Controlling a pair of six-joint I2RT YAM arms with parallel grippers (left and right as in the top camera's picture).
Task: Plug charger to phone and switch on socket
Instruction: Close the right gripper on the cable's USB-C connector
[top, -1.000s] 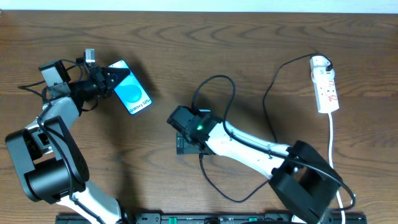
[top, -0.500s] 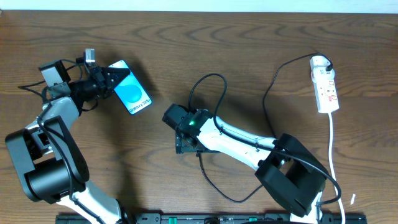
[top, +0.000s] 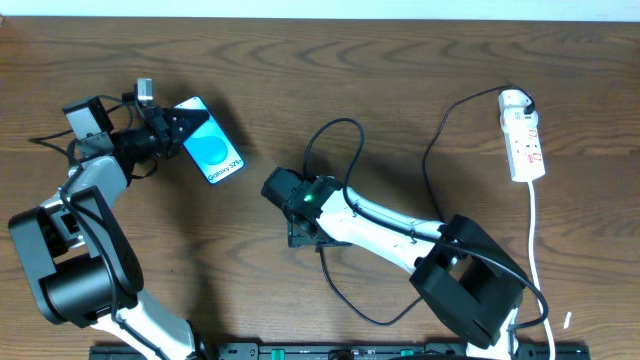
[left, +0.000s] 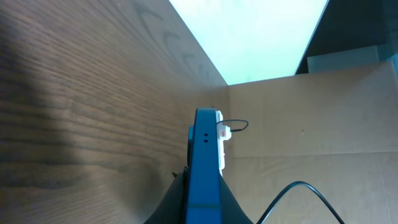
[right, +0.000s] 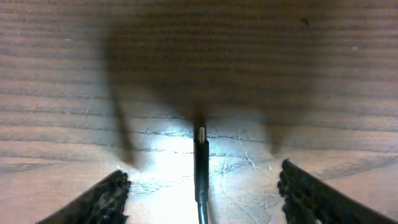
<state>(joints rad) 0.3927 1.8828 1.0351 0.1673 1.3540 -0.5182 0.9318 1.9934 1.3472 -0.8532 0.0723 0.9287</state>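
The phone (top: 210, 152), black-framed with a blue screen, is held tilted at the left by my left gripper (top: 178, 130), which is shut on its end. In the left wrist view the phone (left: 204, 168) shows edge-on between the fingers. My right gripper (top: 305, 233) is open at the table's middle, low over the charger's connector tip. In the right wrist view the tip (right: 200, 158) lies on the wood between the spread fingers (right: 202, 196), untouched. The black cable (top: 433, 150) loops to the white socket (top: 525, 140) at the far right, with its plug (top: 527, 101) at the top end.
The socket's white cord (top: 533, 230) runs down the right side to the front edge. The cable makes a loop (top: 340, 125) near the front (top: 375, 318). The distant socket (left: 222, 132) and cable (left: 292, 190) show in the left wrist view.
My right arm's wrist has shifted a little to the left, with the gripper staying over the connector tip. The left arm and the phone have not moved.
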